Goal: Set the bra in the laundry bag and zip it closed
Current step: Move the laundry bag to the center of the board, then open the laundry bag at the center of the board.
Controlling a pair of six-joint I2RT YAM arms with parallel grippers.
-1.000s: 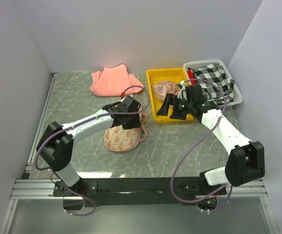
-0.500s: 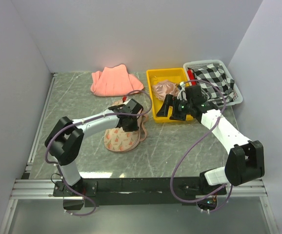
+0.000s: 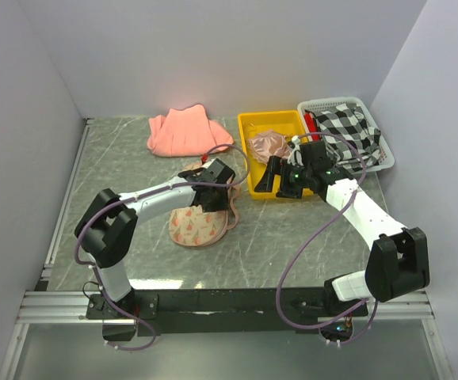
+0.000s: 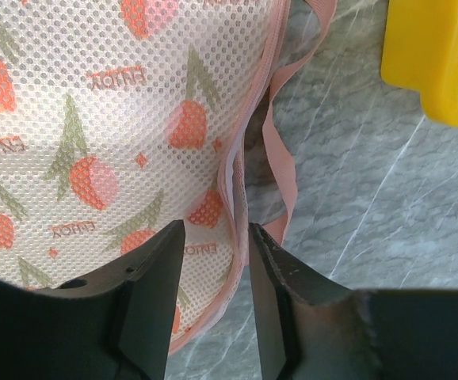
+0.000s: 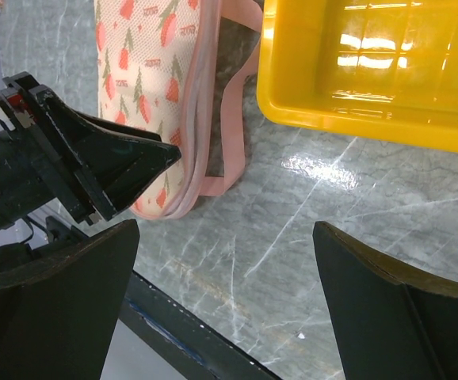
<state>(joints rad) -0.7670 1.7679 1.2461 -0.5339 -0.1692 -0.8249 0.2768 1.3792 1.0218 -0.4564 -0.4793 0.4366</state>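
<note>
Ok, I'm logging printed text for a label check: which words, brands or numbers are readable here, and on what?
"ENJOY": repeated across the laundry bag, some copies upside down, left wrist view.
Right wrist view: the bag's lettering is too small to read.
No other text.

The laundry bag (image 4: pixel 94 119) is matt mesh cloth (yellow tray (image 5: pixel 372 111): glossy plastic).

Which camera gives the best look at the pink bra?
The top external view: the bra lies in the yellow bin there. The right wrist view shows only part of the bin, no bra; the left wrist view just its corner.
</note>
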